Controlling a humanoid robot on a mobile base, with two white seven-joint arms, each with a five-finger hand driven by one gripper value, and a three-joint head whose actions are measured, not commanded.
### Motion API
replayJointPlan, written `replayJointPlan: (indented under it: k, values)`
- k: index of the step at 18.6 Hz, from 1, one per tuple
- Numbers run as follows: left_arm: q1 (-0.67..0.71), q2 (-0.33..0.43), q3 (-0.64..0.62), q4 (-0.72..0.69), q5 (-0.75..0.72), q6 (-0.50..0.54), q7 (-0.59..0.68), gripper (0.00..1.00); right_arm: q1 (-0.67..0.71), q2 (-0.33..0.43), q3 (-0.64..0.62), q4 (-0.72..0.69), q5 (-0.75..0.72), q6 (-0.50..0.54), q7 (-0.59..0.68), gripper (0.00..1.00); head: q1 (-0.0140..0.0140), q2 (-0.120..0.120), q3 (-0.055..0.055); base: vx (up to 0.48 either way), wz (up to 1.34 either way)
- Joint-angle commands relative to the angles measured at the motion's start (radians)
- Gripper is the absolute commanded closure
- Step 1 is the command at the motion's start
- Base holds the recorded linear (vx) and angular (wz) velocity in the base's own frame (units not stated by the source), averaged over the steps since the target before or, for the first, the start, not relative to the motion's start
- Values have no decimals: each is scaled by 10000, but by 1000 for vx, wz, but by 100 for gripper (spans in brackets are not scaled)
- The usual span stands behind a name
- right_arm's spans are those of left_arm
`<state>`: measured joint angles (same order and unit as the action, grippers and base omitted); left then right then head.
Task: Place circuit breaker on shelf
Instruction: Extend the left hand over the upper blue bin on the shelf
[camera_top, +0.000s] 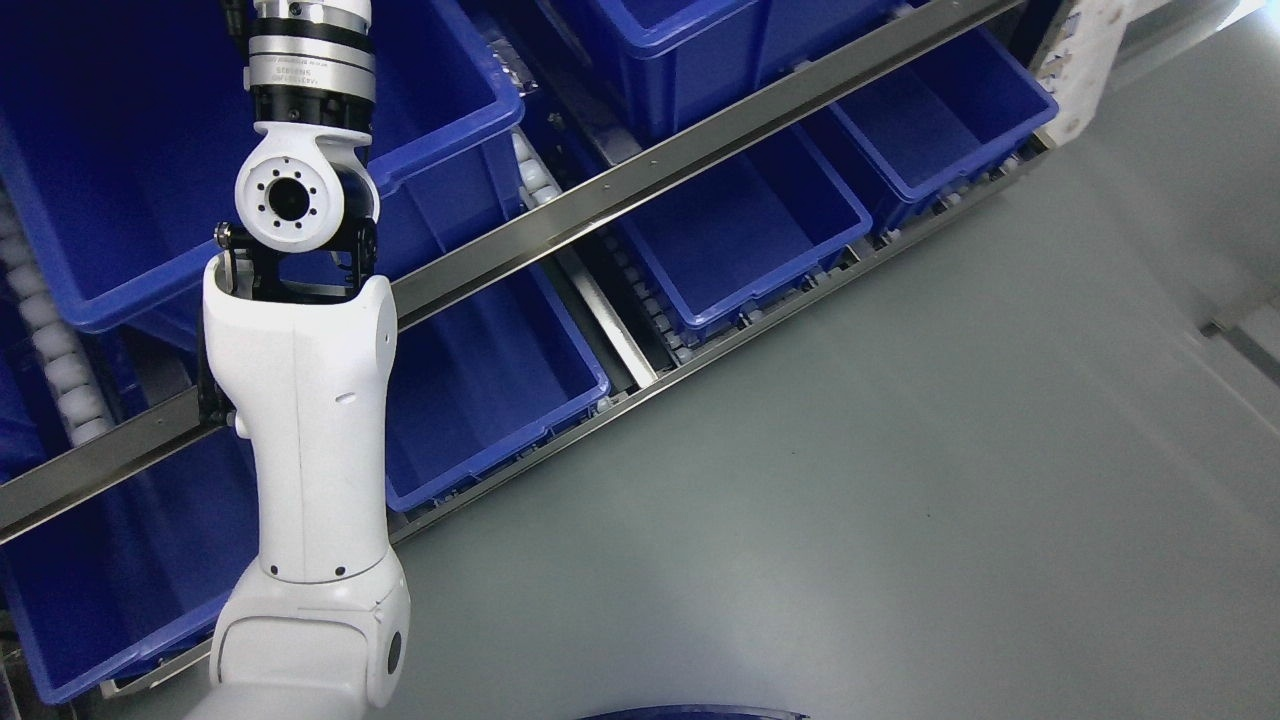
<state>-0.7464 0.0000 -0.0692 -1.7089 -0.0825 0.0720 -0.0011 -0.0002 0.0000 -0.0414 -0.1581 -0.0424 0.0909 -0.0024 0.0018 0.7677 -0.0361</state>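
We see the left arm (305, 420) reaching up from the lower left across the shelf (620, 190) of blue bins (740, 235). Its robot hand leaves the top edge, so we cannot tell its grip. No breaker shows.

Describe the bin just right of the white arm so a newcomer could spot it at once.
Start at the metal rail running diagonally across the rack. Below it sits a row of blue bins; take the lower-row bin right beside the left arm. Unlike its neighbours further right, the arm's white shell overlaps its left edge.
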Motion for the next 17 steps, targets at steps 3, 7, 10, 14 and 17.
replayJointPlan:
  k: [3, 7, 10, 14, 17]
  values:
    - [-221, 174, -75, 1, -19, 552, -4, 98, 156, -175, 0, 1, 9, -433, -6, 0, 0, 0, 0, 62, 408]
    - [-329, 174, -75, 1, -34, 752, -4, 98, 156, -175, 0, 1, -6, -433, -6, 0, 0, 0, 0, 42, 264]
    - [-329, 174, -59, 1, -34, 783, -4, 98, 156, -175, 0, 1, -6, -433, -6, 0, 0, 0, 0, 14, 130]
    - [-329, 174, -29, 1, -49, 814, -4, 98, 156, -175, 0, 1, -6, -433, -6, 0, 0, 0, 0, 1, 12]
    - [-313, 174, -13, 1, -49, 875, -4, 98, 156, -175, 0, 1, 9, -433, -6, 0, 0, 0, 0, 0, -12]
